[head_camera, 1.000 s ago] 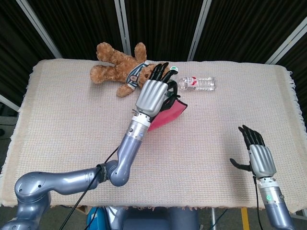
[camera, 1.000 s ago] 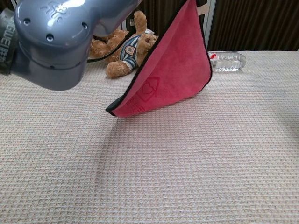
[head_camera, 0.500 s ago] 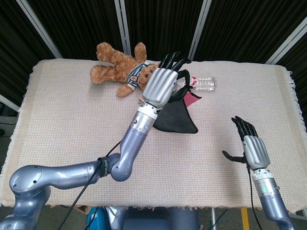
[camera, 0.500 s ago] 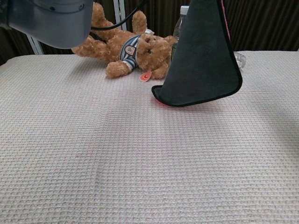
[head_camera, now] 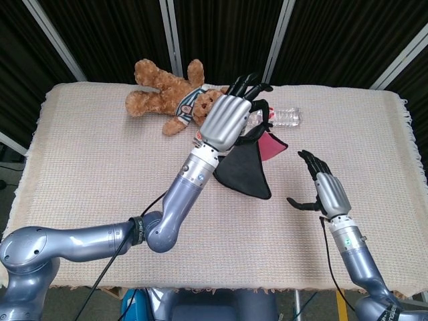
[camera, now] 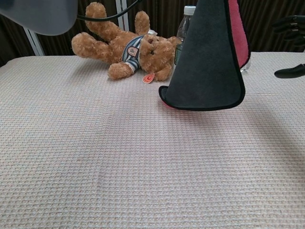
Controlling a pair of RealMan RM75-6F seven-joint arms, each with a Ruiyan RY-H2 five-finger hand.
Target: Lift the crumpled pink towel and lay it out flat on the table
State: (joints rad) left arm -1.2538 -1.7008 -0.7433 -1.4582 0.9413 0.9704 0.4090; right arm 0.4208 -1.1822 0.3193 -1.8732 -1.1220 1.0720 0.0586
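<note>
My left hand [head_camera: 226,122] grips the towel [head_camera: 246,167] by its top and holds it above the table's middle. The towel [camera: 209,62] hangs folded, dark grey side toward the chest camera with a pink strip along its right edge. Its lower edge hangs just above the woven cloth [camera: 143,162]. My right hand [head_camera: 326,190] is open with fingers spread, right of the towel and apart from it; its dark fingertips [camera: 289,23] show at the right edge of the chest view.
A brown teddy bear [head_camera: 170,93] lies at the back of the table [head_camera: 93,167], left of the towel. A clear plastic bottle [head_camera: 284,116] lies behind the towel. The table's edges are fringed.
The left hand lifted the towel and turned it, so the grey side now faces the chest camera. The right hand moved left and up toward the towel.
</note>
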